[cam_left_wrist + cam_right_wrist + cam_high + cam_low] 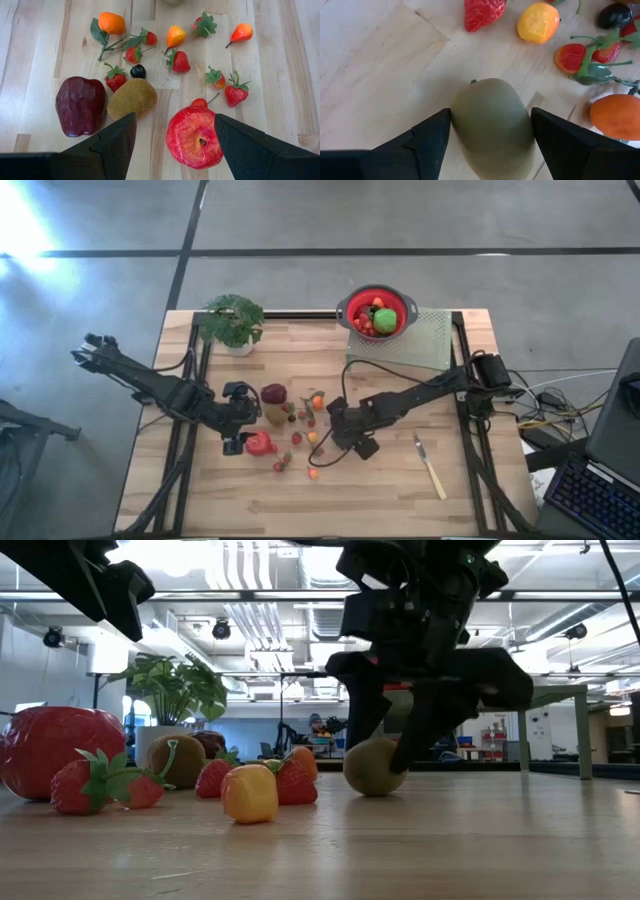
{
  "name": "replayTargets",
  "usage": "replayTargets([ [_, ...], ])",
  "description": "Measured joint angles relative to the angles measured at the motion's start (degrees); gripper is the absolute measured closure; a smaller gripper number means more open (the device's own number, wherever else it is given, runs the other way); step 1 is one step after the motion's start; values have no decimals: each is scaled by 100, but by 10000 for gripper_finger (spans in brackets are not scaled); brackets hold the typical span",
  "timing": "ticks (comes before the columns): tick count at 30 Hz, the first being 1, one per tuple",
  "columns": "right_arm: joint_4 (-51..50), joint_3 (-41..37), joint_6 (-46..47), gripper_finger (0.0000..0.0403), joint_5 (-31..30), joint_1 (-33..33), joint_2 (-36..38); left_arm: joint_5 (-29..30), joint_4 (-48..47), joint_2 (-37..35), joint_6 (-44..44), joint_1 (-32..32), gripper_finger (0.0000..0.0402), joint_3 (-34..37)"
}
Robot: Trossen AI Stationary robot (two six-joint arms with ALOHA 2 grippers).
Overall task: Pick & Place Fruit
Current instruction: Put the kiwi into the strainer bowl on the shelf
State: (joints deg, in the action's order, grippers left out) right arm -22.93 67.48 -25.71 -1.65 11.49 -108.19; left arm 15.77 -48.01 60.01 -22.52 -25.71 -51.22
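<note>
the right gripper (490, 131) is straddling an olive-green fruit (492, 125) at the frame's centre, fingers closing beside it for a lift toward the red colander (344, 308) at upper right; actual contact is hard to judge. the left gripper (172, 137) is hanging open well above the magenta-red fruit (194, 136), apart

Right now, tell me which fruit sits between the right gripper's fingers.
The olive-green fruit, the only dull green piece among the red and orange fruit on the table. The right gripper straddles it, fingers at either side.
</note>
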Motion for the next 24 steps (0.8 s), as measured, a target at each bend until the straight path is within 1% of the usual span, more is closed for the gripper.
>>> replayTargets([
  [8,1,134,19,156,-7,15,-303,-1,-2,0,0,1,128,0],
  [15,-63,259,40,166,0,13,-244,0,-2,0,0,-1,128,0],
  [24,-115,319,69,167,14,13,-210,0,0,0,0,1,128,0],
])
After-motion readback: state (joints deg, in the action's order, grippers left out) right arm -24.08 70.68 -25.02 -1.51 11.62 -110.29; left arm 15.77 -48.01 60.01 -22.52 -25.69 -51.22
